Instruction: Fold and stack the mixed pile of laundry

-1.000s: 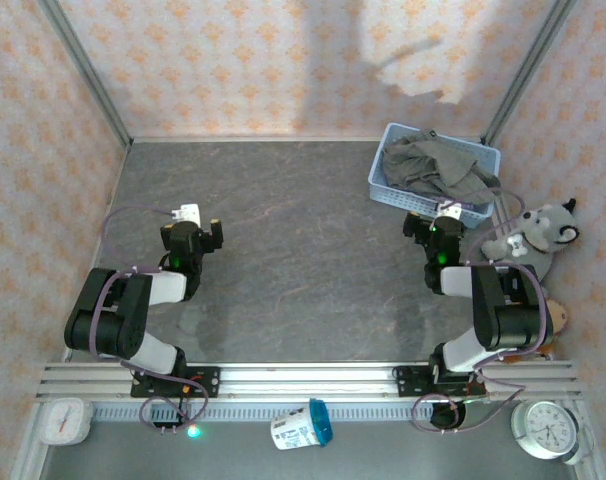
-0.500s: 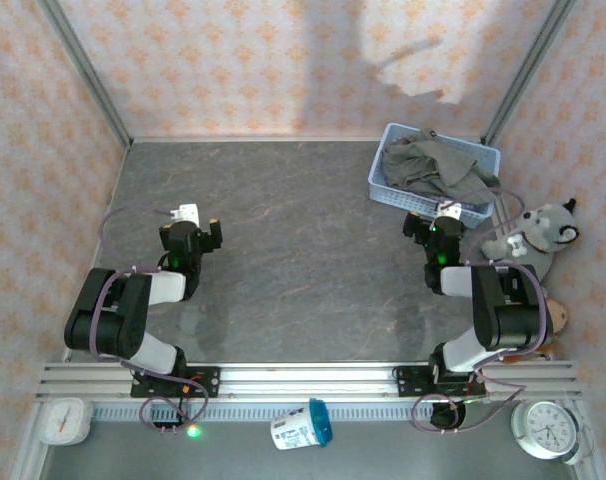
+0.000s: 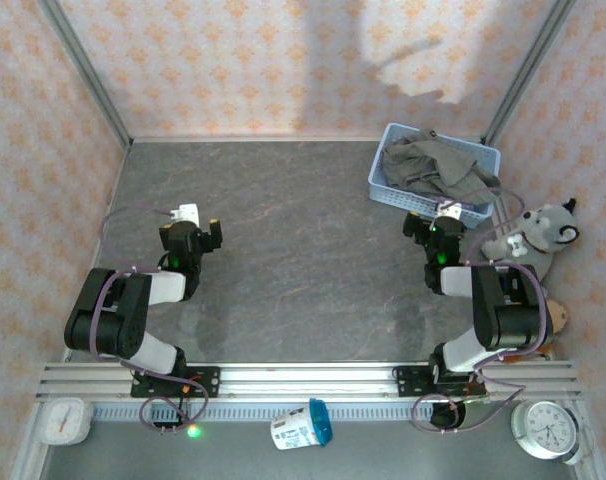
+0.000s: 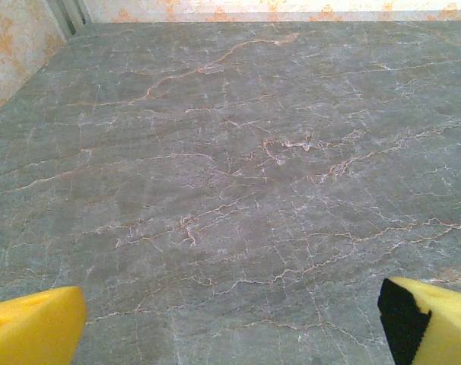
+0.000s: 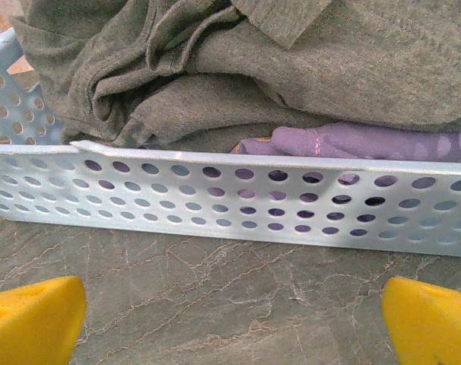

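The olive garment (image 5: 253, 68) is heaped over the purple shirt (image 5: 352, 142) in the basket (image 5: 215, 194) — the right end effector (image 5: 234, 312) is held wide just before it, the left end effector (image 4: 230, 319) wide, well apart.

most of the lavender t-shirt (image 5: 344, 142) under the olive-grey garment (image 5: 329, 68), behind basket wall (image 5: 413, 245)

Soft, even light fills the cell, leaving a broad grey shadow on the back wall (image 3: 363, 50) and a faint sheen on the table (image 3: 303, 260), while both wrist views look slightly grainy, their yellow pads (image 4: 33, 331) blurred at the bottom corners.
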`<state>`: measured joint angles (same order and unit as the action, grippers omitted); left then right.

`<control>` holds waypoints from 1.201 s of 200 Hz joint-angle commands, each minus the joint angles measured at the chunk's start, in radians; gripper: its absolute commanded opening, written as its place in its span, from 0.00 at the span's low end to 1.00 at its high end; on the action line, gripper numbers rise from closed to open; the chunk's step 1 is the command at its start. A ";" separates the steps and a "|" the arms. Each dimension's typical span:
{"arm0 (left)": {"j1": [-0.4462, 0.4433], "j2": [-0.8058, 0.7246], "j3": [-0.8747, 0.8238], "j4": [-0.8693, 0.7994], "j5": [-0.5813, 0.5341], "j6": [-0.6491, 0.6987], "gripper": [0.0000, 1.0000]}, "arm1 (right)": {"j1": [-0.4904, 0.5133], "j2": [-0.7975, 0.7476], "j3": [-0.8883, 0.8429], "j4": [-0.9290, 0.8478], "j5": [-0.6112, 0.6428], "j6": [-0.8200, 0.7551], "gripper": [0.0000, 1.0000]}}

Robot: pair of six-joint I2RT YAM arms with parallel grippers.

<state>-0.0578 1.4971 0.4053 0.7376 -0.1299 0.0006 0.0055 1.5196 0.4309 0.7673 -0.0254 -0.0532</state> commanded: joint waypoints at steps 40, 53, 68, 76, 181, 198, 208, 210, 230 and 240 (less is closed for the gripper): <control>0.006 -0.110 0.066 -0.152 -0.069 -0.025 1.00 | 0.005 -0.130 0.045 -0.189 0.021 0.010 1.00; 0.006 -0.162 0.102 -0.257 -0.091 -0.040 1.00 | 0.005 -0.181 0.073 -0.288 0.024 0.027 1.00; 0.000 -0.221 0.154 -0.383 -0.094 -0.051 1.00 | 0.005 -0.243 0.125 -0.441 0.036 0.063 0.99; -0.008 -0.251 0.181 -0.444 -0.101 -0.056 1.00 | 0.005 -0.272 0.151 -0.512 0.043 0.087 0.99; -0.027 -0.092 0.692 -1.234 0.073 -0.448 1.00 | -0.001 -0.104 0.674 -1.249 -0.028 0.326 0.99; -0.050 -0.074 0.693 -1.227 0.087 -0.505 1.00 | 0.001 -0.026 0.748 -1.311 -0.103 0.272 0.98; -0.076 -0.061 0.698 -1.232 0.090 -0.525 1.00 | 0.004 0.021 0.795 -1.348 -0.141 0.239 0.97; -0.081 -0.058 0.700 -1.234 0.090 -0.527 1.00 | 0.005 0.031 0.805 -1.354 -0.146 0.233 0.97; -0.148 -0.021 0.733 -1.283 0.084 -0.530 1.00 | 0.024 0.125 0.885 -1.408 -0.165 0.172 0.93; -0.183 -0.006 0.746 -1.303 0.085 -0.561 1.00 | 0.039 0.164 0.924 -1.425 -0.151 0.143 0.91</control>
<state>-0.1688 1.4639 1.1004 -0.4782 -0.0616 -0.4858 0.0139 1.6112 1.2598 -0.5362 -0.1398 0.1867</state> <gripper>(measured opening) 0.998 0.931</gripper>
